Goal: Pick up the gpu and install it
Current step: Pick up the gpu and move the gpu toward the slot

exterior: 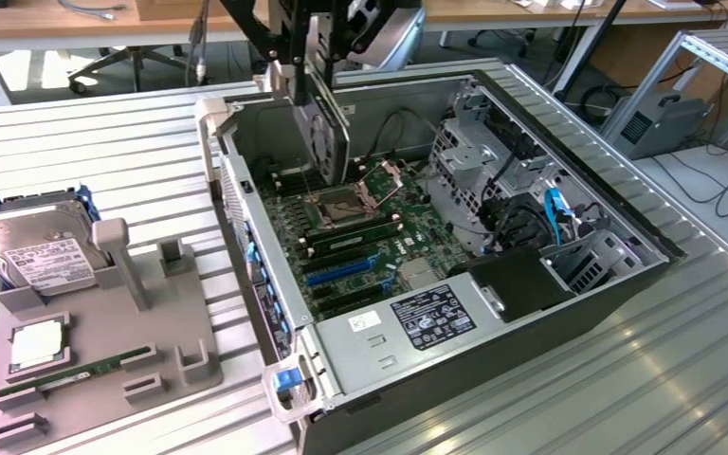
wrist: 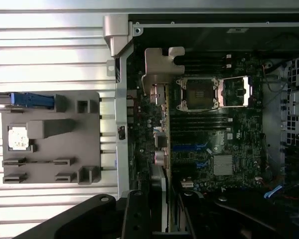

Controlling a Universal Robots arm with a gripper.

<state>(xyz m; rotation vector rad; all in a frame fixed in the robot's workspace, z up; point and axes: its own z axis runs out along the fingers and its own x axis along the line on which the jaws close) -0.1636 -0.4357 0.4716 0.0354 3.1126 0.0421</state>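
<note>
At the exterior view's left, on the slatted metal desk point(exterior: 111, 142), stands a gray fixture tray point(exterior: 181, 374) which carries a hard drive point(exterior: 35, 251), a processor chip point(exterior: 38, 343) and a thin RAM stick point(exterior: 80, 372); the place for a card there is free. More to the right is the open computer case point(exterior: 591, 180), lying on its side with the motherboard point(exterior: 377, 237) facing up. The gpu point(exterior: 323, 137) is not on the tray: it hangs on edge above the case, near the rear wall and over the processor socket point(exterior: 338, 209), apart from the board. The pincer point(exterior: 303, 81) is pinching the gpu from above, one finger on each flat side. In the wrist view the card point(wrist: 159, 144) appears edge-on, with its silver bracket point(wrist: 159, 64) toward the case wall. I judge that the picking is done and the carrying to the slot is in hand. Seating it would demand that the lower edge stands exactly parallel over a blue expansion slot point(exterior: 338, 272), which lies more forward, and that the bracket meets the rear opening.
</note>
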